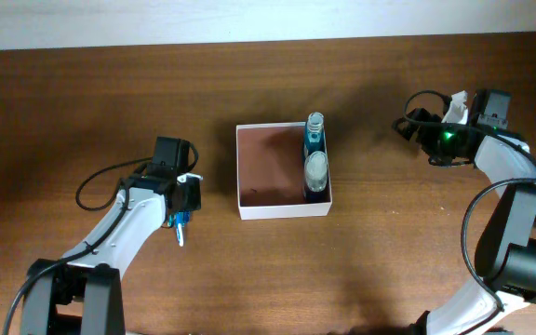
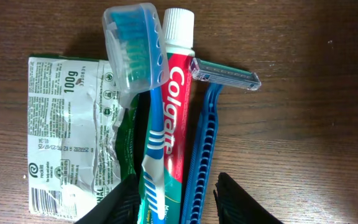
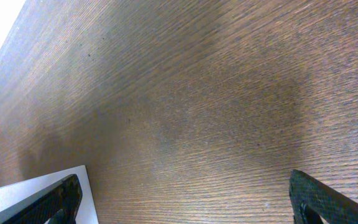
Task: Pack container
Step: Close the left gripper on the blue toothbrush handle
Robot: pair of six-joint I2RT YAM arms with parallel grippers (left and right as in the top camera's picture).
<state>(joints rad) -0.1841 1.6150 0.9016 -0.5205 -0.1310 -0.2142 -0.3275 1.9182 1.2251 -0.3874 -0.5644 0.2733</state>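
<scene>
Closest to you, your left gripper (image 2: 179, 186) hangs low over a little pile of wash things on the brown wooden table (image 2: 316, 137). Its two black fingers (image 2: 120, 202) are spread part way. One is on each side of three long things that lie side by side. These are a blue and white toothbrush (image 2: 154, 137), a red Colgate toothpaste tube (image 2: 178, 93) and a blue razor (image 2: 207, 130). You can see a small gap between the razor and the finger next to it, so nothing is pinched. The brush end wears a clear cap (image 2: 135, 43). A crinkled green and white packet (image 2: 73, 130) lies under the toothbrush and sticks out to the left.

A bit farther on, in the middle of the table, sits the container (image 1: 284, 210), just to the right of the left gripper. Two small blue bottles (image 1: 315, 172) lie in a line along its right wall. The rest of its brown floor is bare.

Farthest away, at the back right, your right gripper (image 3: 185, 193) is spread wide over bare wood and holds nothing.
</scene>
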